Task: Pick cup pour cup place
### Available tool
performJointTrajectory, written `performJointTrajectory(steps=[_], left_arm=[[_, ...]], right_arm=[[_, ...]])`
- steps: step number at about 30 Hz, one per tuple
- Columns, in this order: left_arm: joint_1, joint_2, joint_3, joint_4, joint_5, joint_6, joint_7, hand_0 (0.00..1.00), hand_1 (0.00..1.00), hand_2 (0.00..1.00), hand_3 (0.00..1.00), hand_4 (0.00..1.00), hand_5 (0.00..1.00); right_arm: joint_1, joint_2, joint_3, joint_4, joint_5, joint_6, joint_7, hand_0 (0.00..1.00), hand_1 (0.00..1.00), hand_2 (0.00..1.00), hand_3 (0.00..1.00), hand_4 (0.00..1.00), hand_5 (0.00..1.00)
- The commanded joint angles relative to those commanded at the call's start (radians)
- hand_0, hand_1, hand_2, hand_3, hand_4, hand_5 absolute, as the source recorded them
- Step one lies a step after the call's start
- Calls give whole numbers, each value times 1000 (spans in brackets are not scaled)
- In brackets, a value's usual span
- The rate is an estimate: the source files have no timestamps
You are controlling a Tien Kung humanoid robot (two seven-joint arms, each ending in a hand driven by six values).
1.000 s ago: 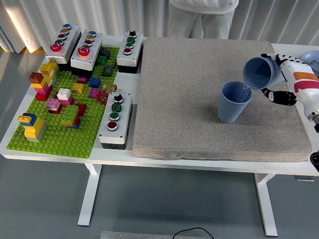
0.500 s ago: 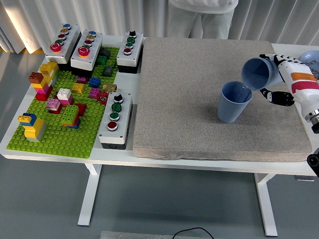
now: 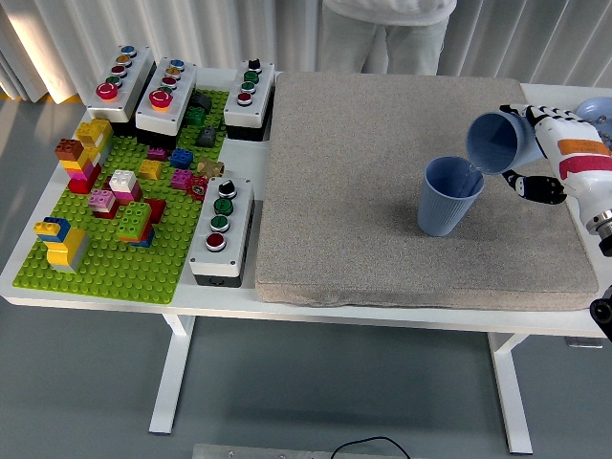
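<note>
A grey mat point(image 3: 382, 191) covers most of the white table point(image 3: 124, 292) and serves as the landmark here. Near the mat's right side, toward its front half, a blue ribbed cup point(image 3: 448, 196) stands upright on it. Just above and to the right of that cup, the right hand point(image 3: 547, 153) comes in from the mat's right edge, its fingers curled around a second blue cup point(image 3: 498, 142), thumb below. This held cup is tipped well over, its mouth facing left and down over the standing cup's rim, and a thin stream of water seems to fall between them. Left of the mat lies a green building-brick plate point(image 3: 124, 258) with coloured bricks, and button boxes point(image 3: 220, 229) sit beside and behind it. Beyond the mat's far edge, a person point(image 3: 387, 29) in light clothing stands.
</note>
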Motion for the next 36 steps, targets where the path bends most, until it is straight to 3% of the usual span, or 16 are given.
performJointTrajectory(steps=[14, 30, 36], left_arm=[[-1, 0, -4, 0, 3, 0, 1, 723, 771, 823, 665, 509, 938], [-2, 0, -17, 0, 13, 1, 4, 723, 771, 824, 666, 510, 941], [0, 0, -18, 0, 15, 1, 4, 723, 771, 824, 666, 510, 940]], right_arm=[[5, -8, -19, 23, -29, -17, -58, 775, 639, 517, 551, 599, 2], [36, -80, -97, 56, -51, -40, -74, 790, 641, 519, 550, 597, 2], [41, -82, -99, 55, -49, -35, -73, 792, 643, 520, 550, 595, 2]])
